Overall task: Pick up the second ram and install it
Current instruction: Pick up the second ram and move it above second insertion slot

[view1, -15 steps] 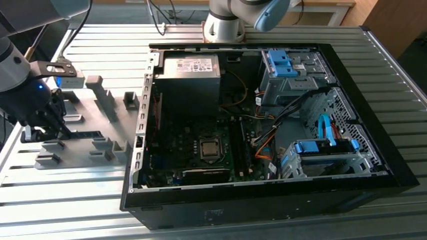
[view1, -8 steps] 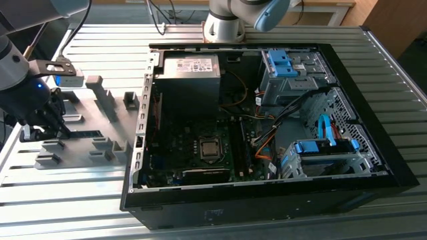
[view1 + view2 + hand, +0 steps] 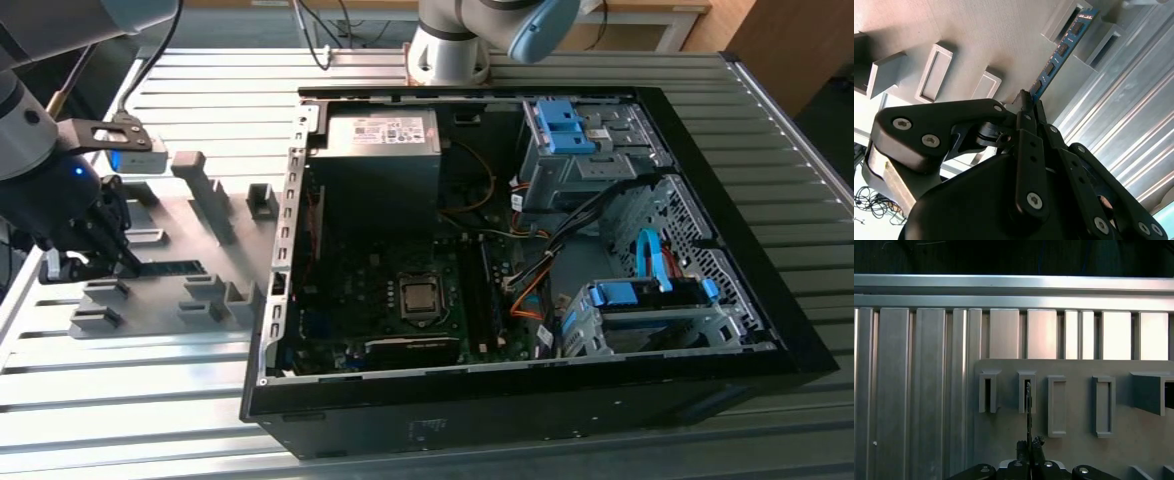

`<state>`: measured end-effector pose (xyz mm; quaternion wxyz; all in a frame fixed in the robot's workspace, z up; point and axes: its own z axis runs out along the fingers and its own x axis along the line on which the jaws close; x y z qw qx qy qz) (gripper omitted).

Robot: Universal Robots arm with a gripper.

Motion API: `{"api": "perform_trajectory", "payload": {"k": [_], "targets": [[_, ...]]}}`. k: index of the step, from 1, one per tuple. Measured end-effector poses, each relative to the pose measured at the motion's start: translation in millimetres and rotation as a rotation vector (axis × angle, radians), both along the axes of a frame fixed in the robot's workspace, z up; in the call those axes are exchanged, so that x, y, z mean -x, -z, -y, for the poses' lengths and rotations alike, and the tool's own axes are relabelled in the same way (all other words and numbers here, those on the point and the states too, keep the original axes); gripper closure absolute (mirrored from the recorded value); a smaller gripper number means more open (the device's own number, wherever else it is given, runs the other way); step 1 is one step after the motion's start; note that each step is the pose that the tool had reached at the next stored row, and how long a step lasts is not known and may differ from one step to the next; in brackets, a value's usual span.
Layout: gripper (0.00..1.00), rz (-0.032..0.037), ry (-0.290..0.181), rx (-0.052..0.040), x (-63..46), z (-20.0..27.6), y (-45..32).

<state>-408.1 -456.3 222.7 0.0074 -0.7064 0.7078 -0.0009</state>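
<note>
Gripper [image 3: 1026, 102] clamped shut on the near end of the second ram [image 3: 1061, 50], which stands on edge and runs straight ahead from the gripper, its far end just above a slotted block of the grey holder plate [image 3: 1079, 450] on the ribbed metal surface [image 3: 904, 390]

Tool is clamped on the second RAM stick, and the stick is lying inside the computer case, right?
Not quite. The tool is clamped on the second ram, but the stick is outside the computer case. It is just above the grey holder, as the second wrist view shows. The exterior view places that holder beside the case, on the exterior view's left.
</note>
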Motion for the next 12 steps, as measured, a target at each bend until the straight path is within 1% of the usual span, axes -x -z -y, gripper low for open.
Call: {"api": "perform_trajectory", "payload": {"k": [2,5,12], "targets": [[0.86,-0.0001,0.0,-0.0001,0.0,0.0,-0.3],[0.86,-0.0001,0.0,0.0,0.0,0.0,-2.8],[0.86,0.0,0.0,-0.0001,0.0,0.0,-12.8]]}}
